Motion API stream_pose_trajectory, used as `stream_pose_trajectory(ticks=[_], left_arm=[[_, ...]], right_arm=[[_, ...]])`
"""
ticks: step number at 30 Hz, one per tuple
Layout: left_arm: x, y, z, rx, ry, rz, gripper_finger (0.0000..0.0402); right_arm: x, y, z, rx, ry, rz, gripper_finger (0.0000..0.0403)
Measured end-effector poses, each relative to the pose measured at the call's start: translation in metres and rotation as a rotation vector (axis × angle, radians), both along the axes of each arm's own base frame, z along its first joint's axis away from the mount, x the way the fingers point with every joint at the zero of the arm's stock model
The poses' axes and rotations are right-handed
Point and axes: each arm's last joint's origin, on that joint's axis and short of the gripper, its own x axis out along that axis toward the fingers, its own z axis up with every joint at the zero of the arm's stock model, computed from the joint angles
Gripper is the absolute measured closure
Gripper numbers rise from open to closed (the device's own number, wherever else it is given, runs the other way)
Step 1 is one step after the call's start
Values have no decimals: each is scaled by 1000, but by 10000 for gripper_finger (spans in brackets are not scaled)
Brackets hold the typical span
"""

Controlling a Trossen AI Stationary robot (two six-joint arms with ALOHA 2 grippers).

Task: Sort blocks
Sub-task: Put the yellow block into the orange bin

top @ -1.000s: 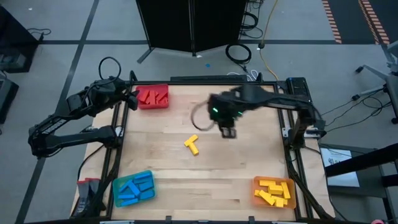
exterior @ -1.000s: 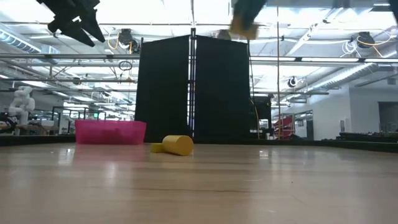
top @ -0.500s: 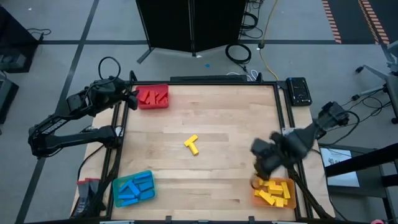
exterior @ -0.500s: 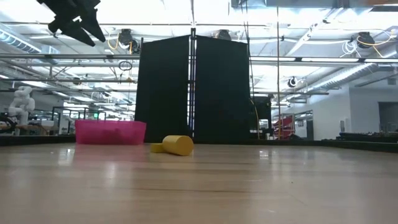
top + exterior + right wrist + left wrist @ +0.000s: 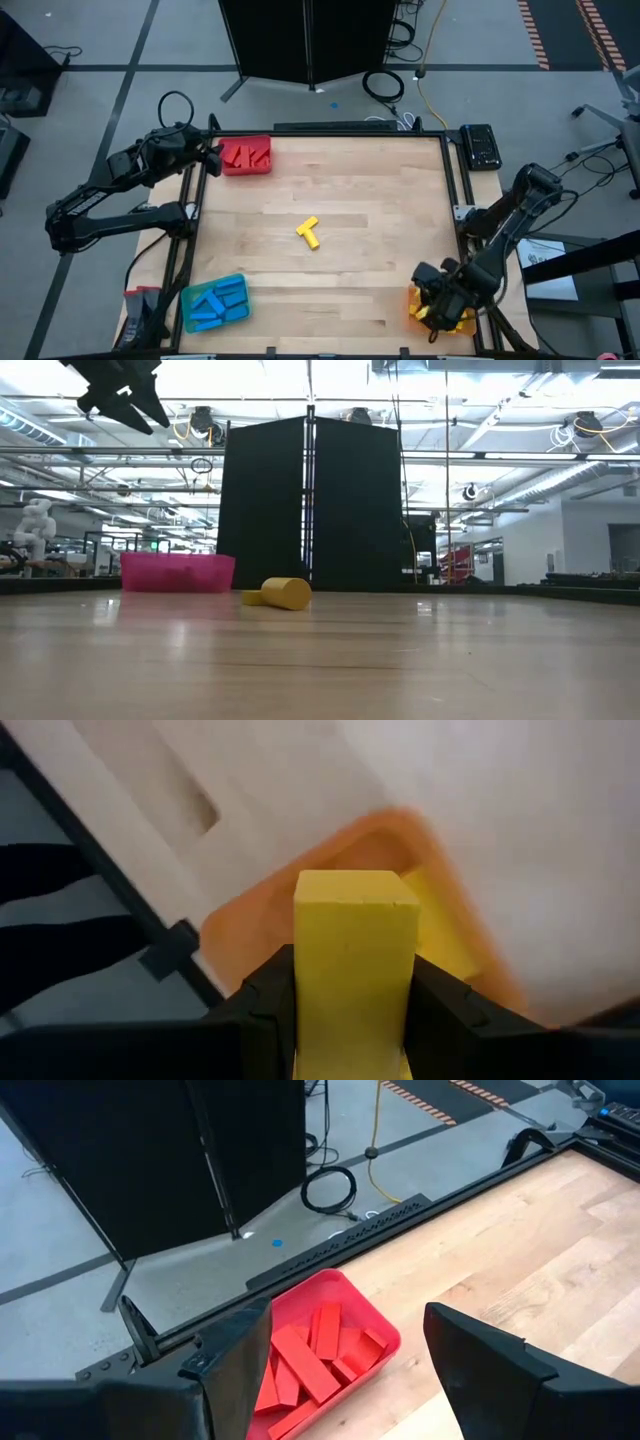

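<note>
Two yellow blocks [image 5: 309, 233] lie crossed in a T shape at the middle of the table [image 5: 360, 190] in the high view, well apart from every tray; in the low view they show left of centre, one end-on and rounded-looking, though that level angle makes their shape hard to judge. The right gripper [image 5: 436, 300] hangs at the lower right of the high view, over the far-left part of the orange tray [image 5: 462, 322], which holds a heap of yellow blocks. In the right wrist view its two dark fingers [image 5: 262, 1000] are clamped on the sides of a yellow block [image 5: 355, 970] that stands on end between them, with the orange tray's rim curving behind it.

The left gripper [image 5: 212, 155] waits at the upper left of the high view, just beside the red tray [image 5: 245, 168] at the table's far-left corner. In the left wrist view its fingers [image 5: 240, 1365] stand wide apart with nothing between them, and the red tray beyond them holds several red blocks [image 5: 305, 1365] lying at mixed angles. At the lower left of the high view, a blue tray [image 5: 190, 312] holds a pile of blue blocks [image 5: 218, 302]. A black folding screen [image 5: 310, 505] stands behind the table, filling the centre of the low view.
</note>
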Motion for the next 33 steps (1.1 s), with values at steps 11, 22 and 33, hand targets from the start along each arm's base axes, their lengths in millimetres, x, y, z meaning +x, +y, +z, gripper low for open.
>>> stream_pose_trajectory(ticks=[11,22,33], left_arm=[[0,0,0,0,1,0,134],[0,0,0,3,3,5,134],[0,0,0,7,9,2,134]], right_arm=[[-16,11,-38,80,9,-60,291],[-3,-5,-45,41,2,-38,291],[-2,-6,-45,39,9,-37,203]])
